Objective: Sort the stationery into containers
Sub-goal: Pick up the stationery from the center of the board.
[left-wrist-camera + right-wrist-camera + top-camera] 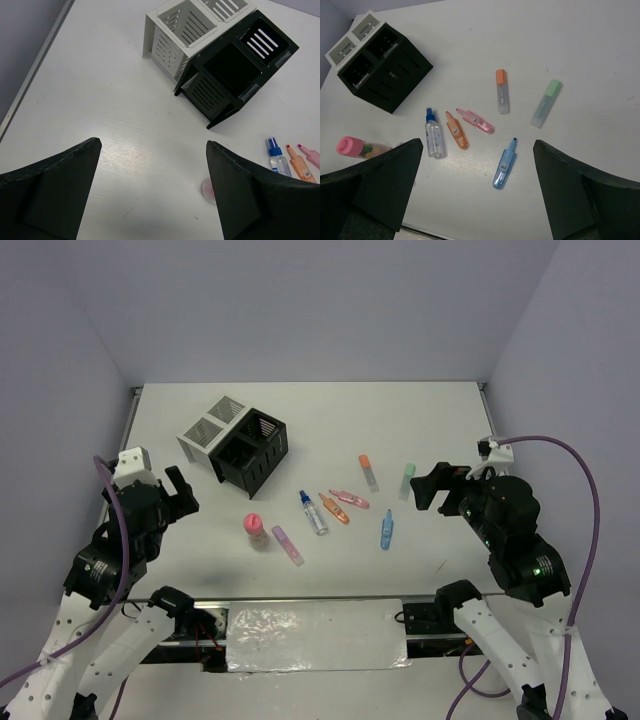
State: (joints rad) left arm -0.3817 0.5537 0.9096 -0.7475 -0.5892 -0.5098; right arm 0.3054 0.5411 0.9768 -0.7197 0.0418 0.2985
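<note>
Four mesh bins stand clustered at back left: two white (213,425) and two black (252,452), also in the left wrist view (210,95) and right wrist view (395,80). The stationery lies loose on the table: pink-capped bottle (256,530), purple marker (288,545), blue-capped clear bottle (313,512), orange marker (334,507), pink marker (349,498), orange-capped highlighter (368,471), green highlighter (407,480), blue marker (386,529). My left gripper (182,490) is open and empty, left of the bottle. My right gripper (428,488) is open and empty, right of the green highlighter.
The table's back edge and side walls enclose the work area. A foil-covered strip (315,635) runs along the near edge between the arm bases. Bare table lies between the left gripper (152,145) and the bins.
</note>
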